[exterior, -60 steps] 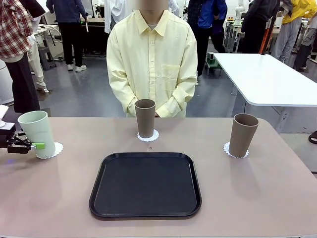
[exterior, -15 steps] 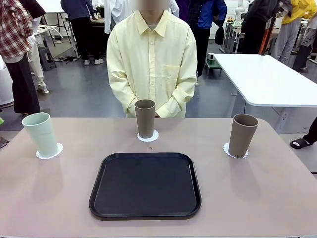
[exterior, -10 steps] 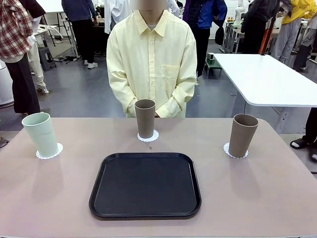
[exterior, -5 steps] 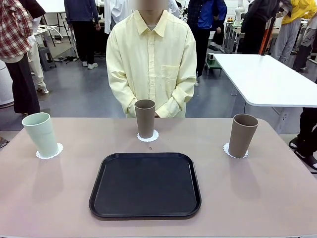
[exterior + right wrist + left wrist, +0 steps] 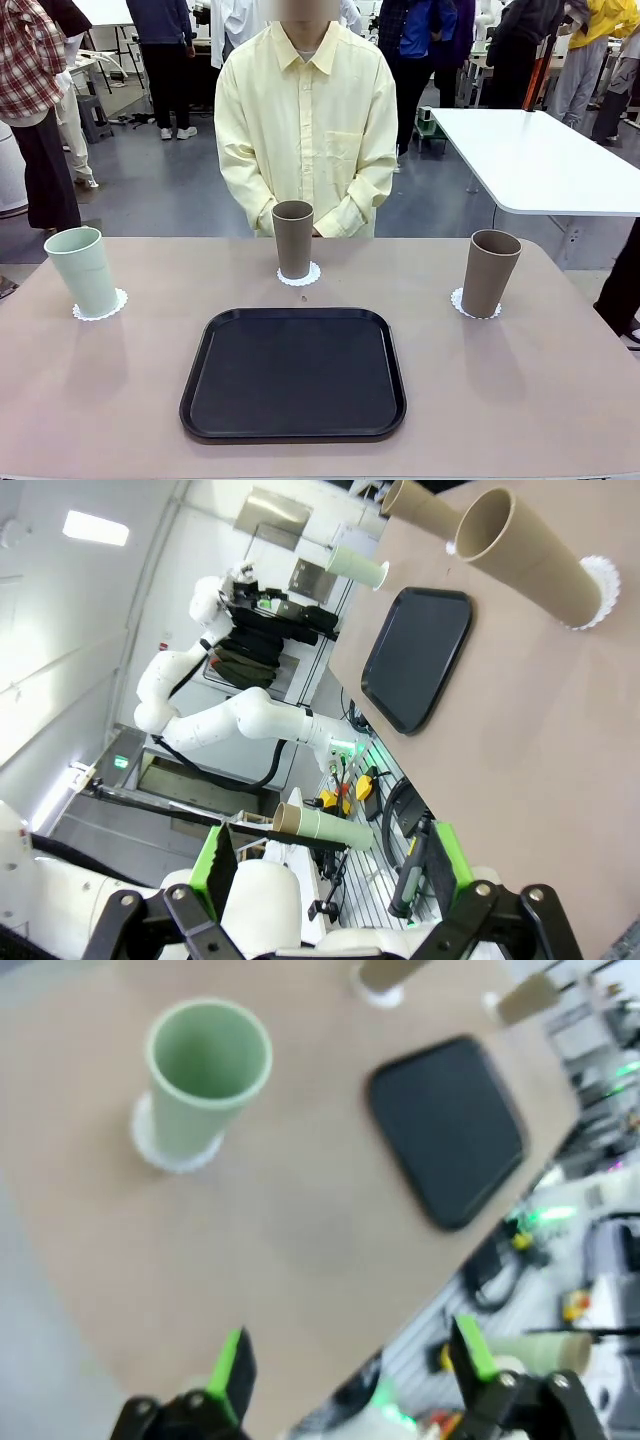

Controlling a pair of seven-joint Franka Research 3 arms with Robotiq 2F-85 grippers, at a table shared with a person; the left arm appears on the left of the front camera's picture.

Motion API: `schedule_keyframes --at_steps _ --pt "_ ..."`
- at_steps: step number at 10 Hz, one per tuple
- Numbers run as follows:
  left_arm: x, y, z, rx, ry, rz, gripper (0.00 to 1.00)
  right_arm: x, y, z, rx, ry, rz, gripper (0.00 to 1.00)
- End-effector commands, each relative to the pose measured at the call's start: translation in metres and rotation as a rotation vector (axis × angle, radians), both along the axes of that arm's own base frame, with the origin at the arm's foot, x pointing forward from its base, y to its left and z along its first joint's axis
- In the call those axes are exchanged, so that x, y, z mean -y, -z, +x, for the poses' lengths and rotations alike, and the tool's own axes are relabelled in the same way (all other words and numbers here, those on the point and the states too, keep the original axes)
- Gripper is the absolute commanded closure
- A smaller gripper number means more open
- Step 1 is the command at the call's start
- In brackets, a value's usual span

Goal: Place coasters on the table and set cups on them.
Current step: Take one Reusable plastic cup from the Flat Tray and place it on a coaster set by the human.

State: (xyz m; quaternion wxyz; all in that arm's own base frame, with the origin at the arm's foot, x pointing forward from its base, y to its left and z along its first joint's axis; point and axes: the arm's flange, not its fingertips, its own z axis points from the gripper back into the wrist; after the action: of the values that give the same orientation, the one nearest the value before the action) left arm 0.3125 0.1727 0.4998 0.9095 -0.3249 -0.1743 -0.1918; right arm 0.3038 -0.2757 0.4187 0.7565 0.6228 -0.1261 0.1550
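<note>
Both arms are pulled back from the desk (image 5: 120, 400). The left end effector (image 5: 350, 1370) is wide open and holds nothing. The right end effector (image 5: 325, 865) is wide open and empty too. The green cup (image 5: 82, 270) and two brown cups (image 5: 293, 238) each stand on a white coaster (image 5: 100, 305), around the black tray (image 5: 293, 372).

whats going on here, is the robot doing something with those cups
Nothing is being handled right now. Three cups stand upright on the table, each on its own coaster: the mint green cup at the robot's left, one brown cup in front of the person, another brown cup at the right. The black tray sits in the middle. The left gripper and right gripper are open and away from the cups.
</note>
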Motion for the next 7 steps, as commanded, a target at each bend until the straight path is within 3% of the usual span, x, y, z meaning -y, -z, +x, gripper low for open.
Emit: schedule_keyframes --at_steps 1,4,7 --pt "-0.048 0.013 0.013 0.094 0.158 -0.598 0.0 0.0 -0.002 -0.001 -0.005 0.001 0.001 0.0" --pt "-0.115 0.048 0.008 0.035 0.032 -0.811 0.0 0.0 -0.002 -0.001 -0.005 0.001 0.001 0.0" --pt "-0.151 0.057 0.011 -0.123 0.065 -0.826 0.0 0.0 -0.002 -0.001 -0.005 0.001 0.001 0.0"
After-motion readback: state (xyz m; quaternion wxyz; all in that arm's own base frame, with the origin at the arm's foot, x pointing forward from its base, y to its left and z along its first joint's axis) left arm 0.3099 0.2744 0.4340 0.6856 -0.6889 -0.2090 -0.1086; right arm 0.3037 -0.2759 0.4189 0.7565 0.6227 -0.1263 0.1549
